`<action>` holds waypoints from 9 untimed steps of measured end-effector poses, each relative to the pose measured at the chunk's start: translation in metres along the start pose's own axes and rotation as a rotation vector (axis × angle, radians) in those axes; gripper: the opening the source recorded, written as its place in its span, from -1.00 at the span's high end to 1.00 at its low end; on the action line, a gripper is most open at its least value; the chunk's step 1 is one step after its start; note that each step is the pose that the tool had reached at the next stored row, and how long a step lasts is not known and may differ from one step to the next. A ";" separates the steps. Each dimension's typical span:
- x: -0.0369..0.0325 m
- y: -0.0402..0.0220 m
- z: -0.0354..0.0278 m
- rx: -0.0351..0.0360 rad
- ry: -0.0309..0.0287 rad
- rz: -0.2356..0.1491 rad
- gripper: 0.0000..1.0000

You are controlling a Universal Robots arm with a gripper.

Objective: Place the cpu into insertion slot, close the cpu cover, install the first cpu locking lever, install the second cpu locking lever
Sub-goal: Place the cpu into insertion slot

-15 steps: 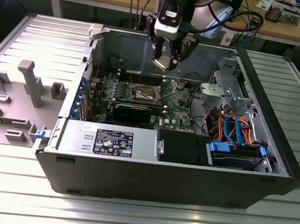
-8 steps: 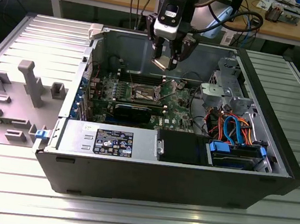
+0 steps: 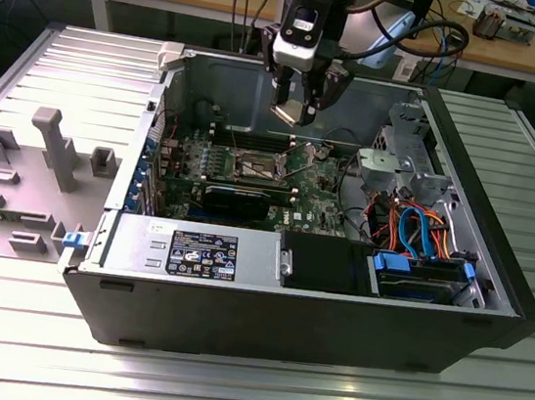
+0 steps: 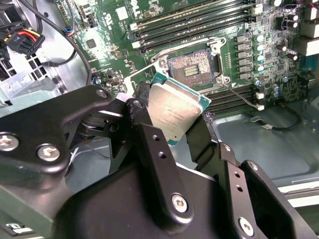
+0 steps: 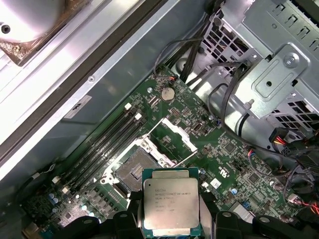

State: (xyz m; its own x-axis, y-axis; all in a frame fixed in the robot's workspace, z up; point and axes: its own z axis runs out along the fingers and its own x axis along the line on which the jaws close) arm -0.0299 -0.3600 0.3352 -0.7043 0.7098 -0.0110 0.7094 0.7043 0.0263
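One cpu, silvery face apparently up, held near insertion slot.

Exterior view: even, diffuse light from overhead. Soft, broad glare lies on the ribbed metal worktop in front of the computer case, whose black outer wall reads nearly featureless. Case interior dimmer than the worktop, with the motherboard in muted green. First wrist view: a pale rounded surface is blown out to white; pale sheen on the cpu face; bright patch on the board beside the insertion slot. Second wrist view: black tool dark, glints on its screw heads; cpu face bright.
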 end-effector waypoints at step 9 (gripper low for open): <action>0.0000 0.0000 0.0004 0.0004 -0.0005 0.014 -0.09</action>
State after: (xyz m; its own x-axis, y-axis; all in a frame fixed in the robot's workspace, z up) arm -0.0299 -0.3600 0.3348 -0.6946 0.7193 -0.0112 0.7189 0.6946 0.0261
